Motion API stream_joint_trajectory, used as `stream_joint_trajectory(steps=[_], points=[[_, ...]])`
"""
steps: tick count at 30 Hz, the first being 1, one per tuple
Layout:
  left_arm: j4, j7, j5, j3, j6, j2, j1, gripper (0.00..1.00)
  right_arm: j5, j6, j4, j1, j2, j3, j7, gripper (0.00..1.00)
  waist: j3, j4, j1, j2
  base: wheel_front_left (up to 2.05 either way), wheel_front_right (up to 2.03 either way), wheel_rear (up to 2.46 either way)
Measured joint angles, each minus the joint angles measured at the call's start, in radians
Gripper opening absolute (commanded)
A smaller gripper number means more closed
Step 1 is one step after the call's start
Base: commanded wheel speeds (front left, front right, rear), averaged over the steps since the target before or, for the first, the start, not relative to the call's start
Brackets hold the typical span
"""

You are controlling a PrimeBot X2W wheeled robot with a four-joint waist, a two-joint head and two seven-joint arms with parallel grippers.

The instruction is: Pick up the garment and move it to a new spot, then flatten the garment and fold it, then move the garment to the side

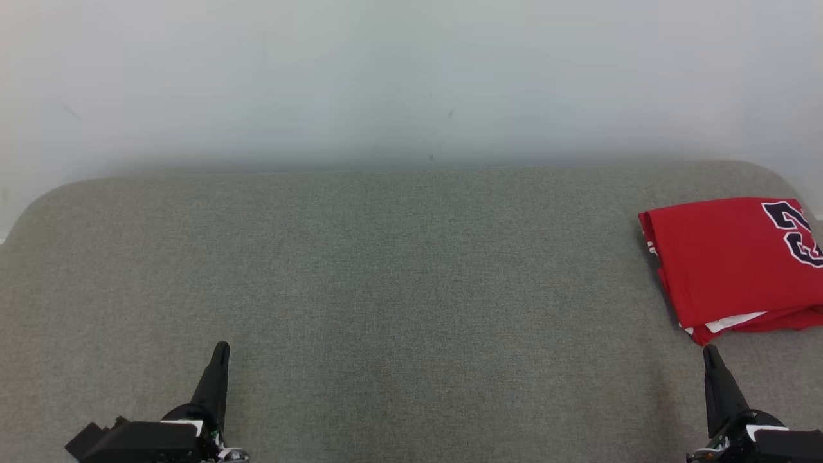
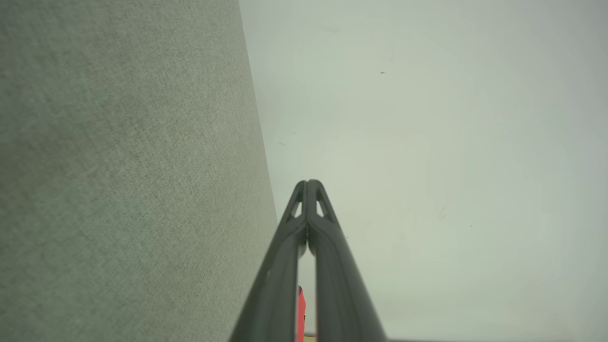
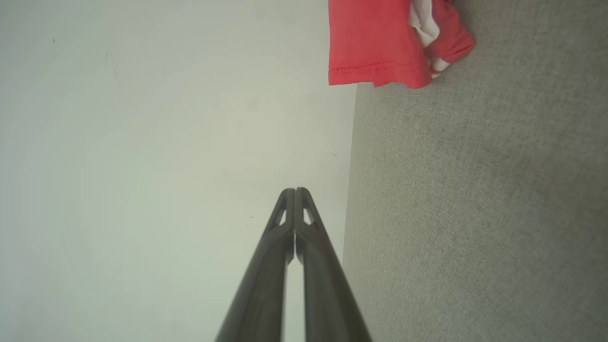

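Grey counter (image 1: 386,270); jersey (image 1: 726,257) folded near its right edge. Left pincer (image 1: 220,348), right pincer (image 1: 709,351): closed, empty. A nudge could drop it.

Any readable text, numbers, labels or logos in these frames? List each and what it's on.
Dark navy, white-outlined numerals on the folded red garment: turned sideways and cut off by the head view's right edge, so they cannot be read for certain.
No other legible word, label, brand or sign.
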Motion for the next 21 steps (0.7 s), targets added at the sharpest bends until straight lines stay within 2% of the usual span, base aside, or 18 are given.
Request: stream_joint_trajectory(steps=[21], points=[[0.0, 0.0, 0.0, 0.0, 0.0, 0.0, 0.0, 0.0, 0.0, 0.0, 0.0, 0.0, 0.0, 0.0, 0.0, 0.0, 0.0, 0.0, 0.0, 0.0, 0.0, 0.0, 0.0]])
